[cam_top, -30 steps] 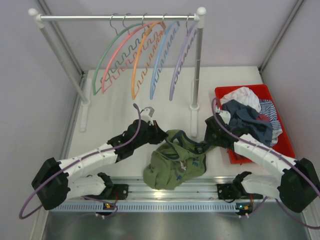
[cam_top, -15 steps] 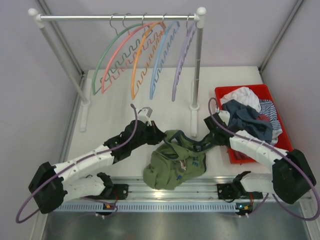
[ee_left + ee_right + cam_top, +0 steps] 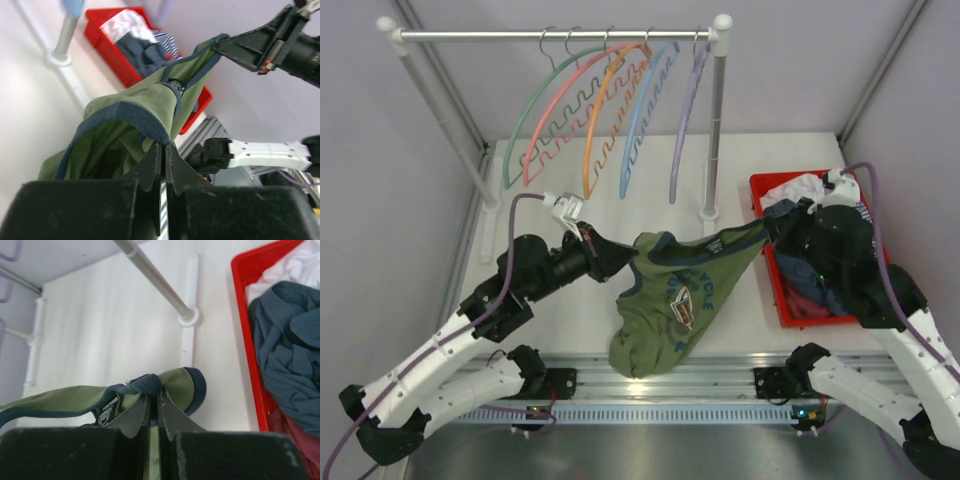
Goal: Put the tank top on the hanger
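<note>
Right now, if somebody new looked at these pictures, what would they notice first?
The olive-green tank top catches the eye first. It is stretched between the left gripper and the right gripper over the middle of the table, each pinching a navy-trimmed edge. Behind it, the green hanger leads a colourful row on the rail, and a red bin of clothes sits at the right.

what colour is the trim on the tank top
Dark navy trim on the olive-green tank top; it shows best in the left wrist view.
</note>
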`<state>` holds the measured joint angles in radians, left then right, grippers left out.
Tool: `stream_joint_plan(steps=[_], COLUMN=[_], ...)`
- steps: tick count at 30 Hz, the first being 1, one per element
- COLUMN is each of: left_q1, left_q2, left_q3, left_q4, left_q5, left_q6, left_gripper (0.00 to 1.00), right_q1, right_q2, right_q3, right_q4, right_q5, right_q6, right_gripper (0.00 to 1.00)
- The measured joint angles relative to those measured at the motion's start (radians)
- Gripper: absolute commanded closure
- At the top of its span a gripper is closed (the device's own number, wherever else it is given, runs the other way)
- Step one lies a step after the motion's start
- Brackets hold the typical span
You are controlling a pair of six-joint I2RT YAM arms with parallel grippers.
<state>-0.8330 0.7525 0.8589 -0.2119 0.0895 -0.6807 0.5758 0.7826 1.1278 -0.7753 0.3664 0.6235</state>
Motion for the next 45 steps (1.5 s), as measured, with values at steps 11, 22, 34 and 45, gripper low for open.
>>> stream_joint_plan(steps=[11, 22, 34, 45], left_q1=[0.000, 0.000, 0.000, 0.000], left_q2=[0.041, 0.306, 0.166, -0.190], left_q3=[0.414, 0.986, 0.681, -0.209], left_q4=[-0.135, -0.207, -0.256, -0.132], left_q5=[0.077, 0.011, -0.034, 0.004], left_q6=[0.096, 0.252, 0.238, -0.056], left_gripper=[1.00, 1.00, 1.00, 1.00], right_q1=[0.026, 0.026, 0.026, 0.147], right_q2=[0.138, 0.541, 0.246, 0.044], right_q3=[0.513, 1.284, 0.598, -0.282], right_q4=[-0.132, -0.200, -0.120, -0.008], right_q5=[-0.121, -0.185, -0.209, -0.250], right_q6=[-0.103, -0.224, -0.183, 0.004], right_gripper=[1.00, 1.00, 1.00, 1.00])
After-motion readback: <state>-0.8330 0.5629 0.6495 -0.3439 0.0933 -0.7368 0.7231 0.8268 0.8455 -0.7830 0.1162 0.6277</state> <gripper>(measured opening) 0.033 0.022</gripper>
